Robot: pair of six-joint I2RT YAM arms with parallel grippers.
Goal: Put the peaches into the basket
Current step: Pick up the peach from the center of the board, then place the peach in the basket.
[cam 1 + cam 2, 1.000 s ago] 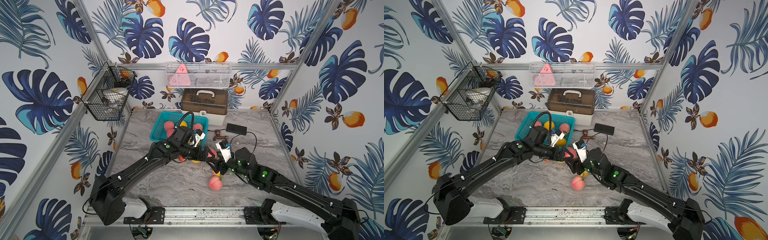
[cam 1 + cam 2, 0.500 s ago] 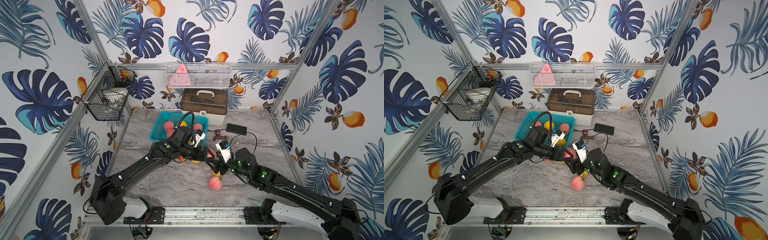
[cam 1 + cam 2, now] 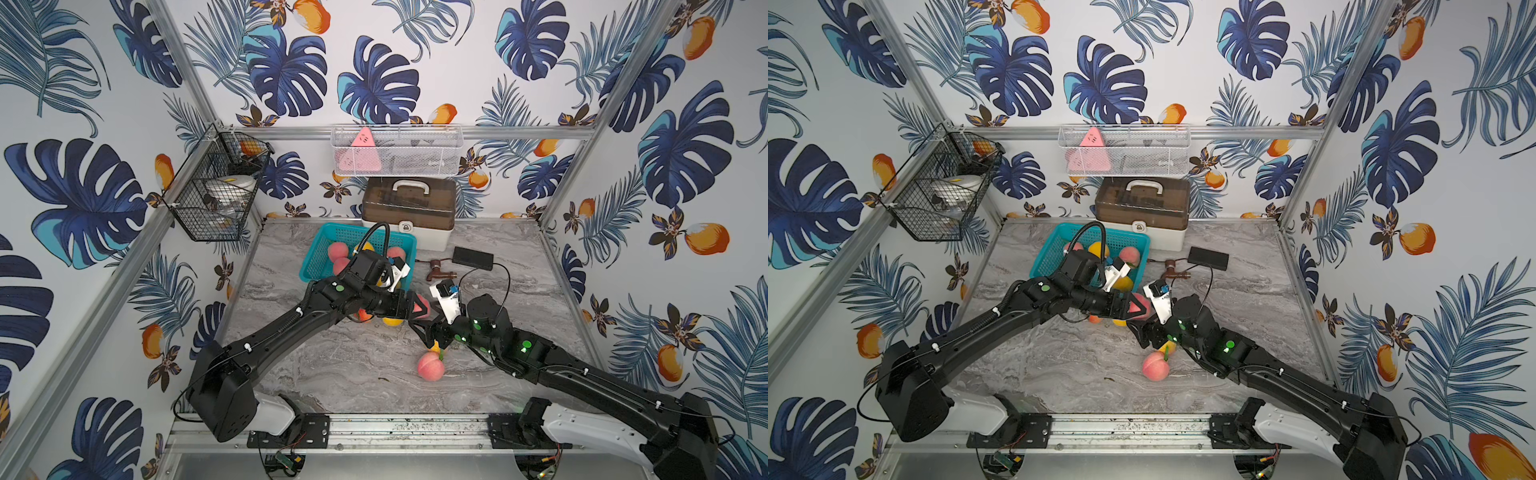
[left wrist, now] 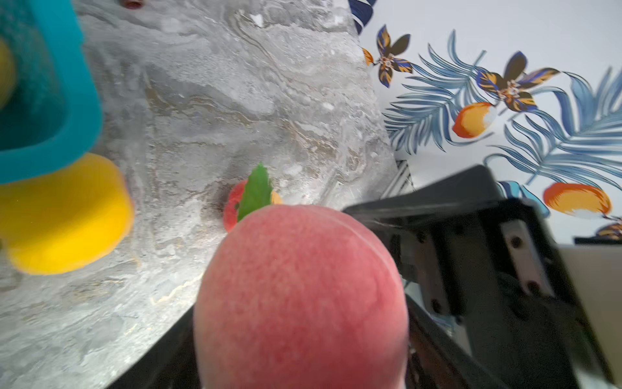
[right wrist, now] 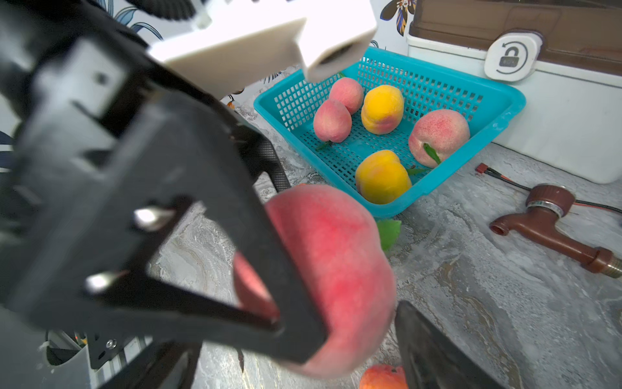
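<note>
Hand-over step: the red peach point(image 4: 299, 296) is clamped by the left gripper point(image 3: 419, 306), at five o'clock of the basket point(image 3: 313, 253). The right gripper point(image 3: 417, 325) is held with fingers apart. Carriage into the basket is required next.

Pink peach point(image 4: 299, 296) partly out of frame
</note>
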